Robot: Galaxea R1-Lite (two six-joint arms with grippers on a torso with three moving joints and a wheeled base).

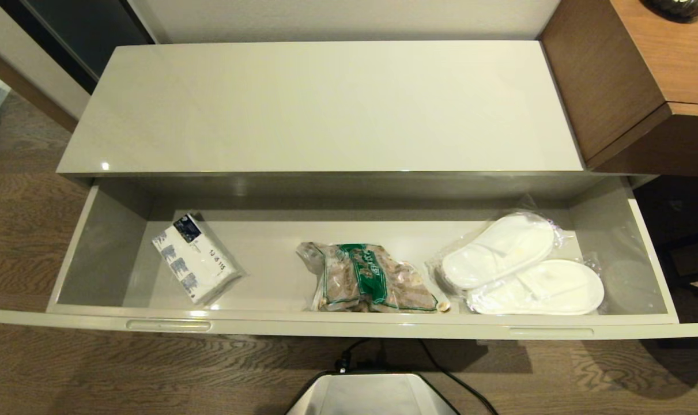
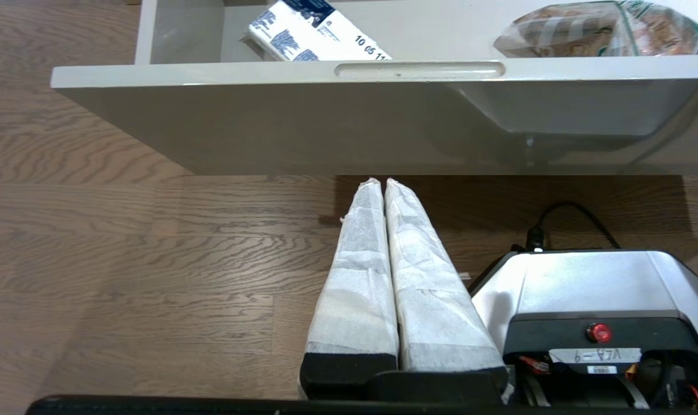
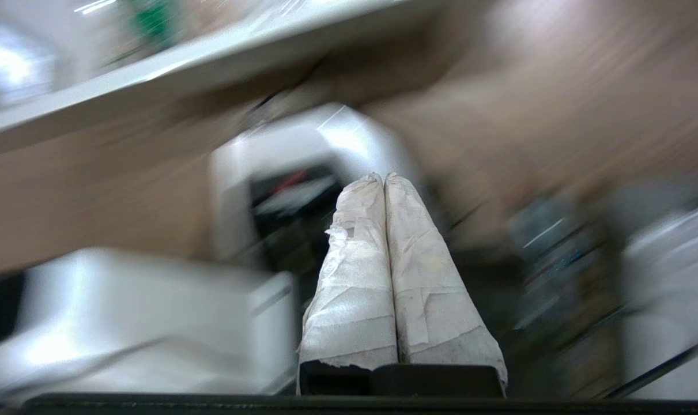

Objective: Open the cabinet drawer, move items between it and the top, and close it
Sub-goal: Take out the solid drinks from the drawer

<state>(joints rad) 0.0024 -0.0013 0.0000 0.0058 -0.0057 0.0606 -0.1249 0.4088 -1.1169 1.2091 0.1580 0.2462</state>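
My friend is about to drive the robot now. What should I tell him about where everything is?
Left gripper: shut, empty, parked low in front of the drawer's front panel.
Right gripper: shut, empty, below the drawer's front edge, near the robot's base.
The cabinet drawer is pulled open.
Inside it: the clear bag of brown pieces in the middle, a white printed packet on the left, bagged white slippers on the right.
The top has nothing on it.
Done: drawer opened.
Left: lift the bag onto the top, move items as needed, then close the drawer.
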